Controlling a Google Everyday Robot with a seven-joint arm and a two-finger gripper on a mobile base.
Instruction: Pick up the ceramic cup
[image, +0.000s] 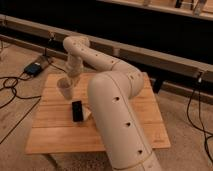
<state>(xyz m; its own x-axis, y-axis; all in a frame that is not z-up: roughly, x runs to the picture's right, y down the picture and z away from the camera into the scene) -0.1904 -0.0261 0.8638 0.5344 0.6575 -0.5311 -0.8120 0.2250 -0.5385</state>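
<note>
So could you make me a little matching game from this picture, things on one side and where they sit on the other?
Things:
1. ceramic cup
2. black slab
3. gripper
4. blue box

Places:
A. on the floor beyond the wooden table
B. gripping the cup's rim
C. lying flat mid-table
D. near the table's far left edge

Pairs: 1-D, 2-C, 3-B, 4-A
</note>
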